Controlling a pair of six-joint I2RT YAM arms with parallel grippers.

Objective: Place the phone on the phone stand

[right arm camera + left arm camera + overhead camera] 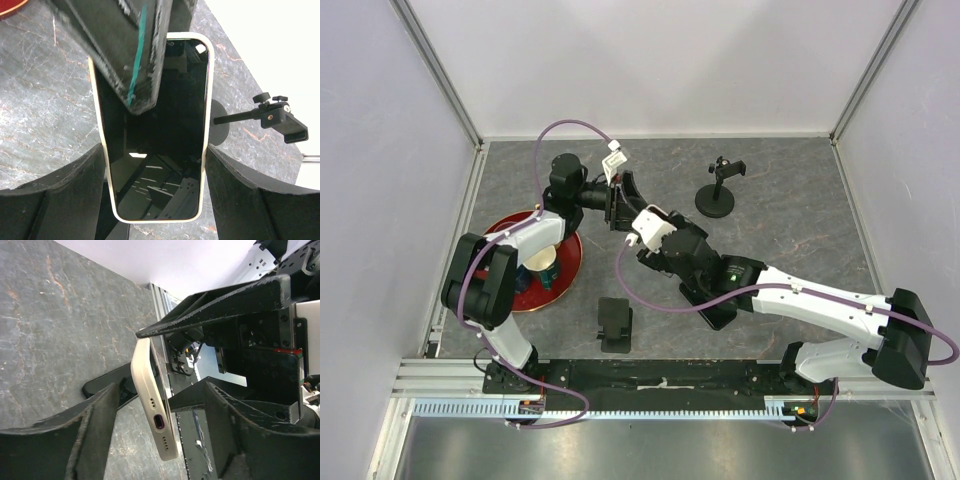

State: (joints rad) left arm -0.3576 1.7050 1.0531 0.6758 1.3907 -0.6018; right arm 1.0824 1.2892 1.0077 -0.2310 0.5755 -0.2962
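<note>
The phone point(155, 150), black screen in a cream case, is held upright above the table between my right gripper's point(155, 190) two fingers, which press its long edges. In the left wrist view the phone point(150, 405) shows edge-on, port end toward the camera. My left gripper point(160, 440) stands open around it, with a gap on each side, and one of its fingers point(135, 55) overlaps the screen's top. From above, both grippers meet at the phone point(622, 203) in mid table. The black phone stand point(717, 190) stands at the back right; it also shows in the right wrist view point(277, 117).
A red plate point(570, 262) holding a cup point(546, 264) sits at the left under my left arm. A small black object point(614, 325) lies near the front edge. White walls enclose the table.
</note>
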